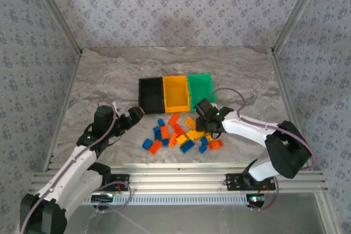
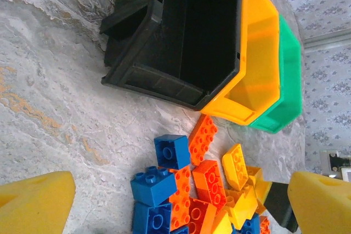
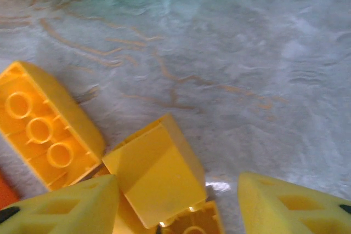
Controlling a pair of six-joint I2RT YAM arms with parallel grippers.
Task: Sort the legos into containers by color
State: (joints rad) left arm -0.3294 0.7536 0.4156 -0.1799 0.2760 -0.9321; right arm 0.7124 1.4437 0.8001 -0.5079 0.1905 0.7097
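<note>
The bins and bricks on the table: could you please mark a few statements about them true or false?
1. The black bin is empty. True.
2. The orange bin stands at one end of the row. False: it sits in the middle, between the black bin and the green bin.
3. The left gripper is shut. False: its jaws stand wide open, with nothing between them.
4. The right gripper is down over a yellow brick. True.
</note>
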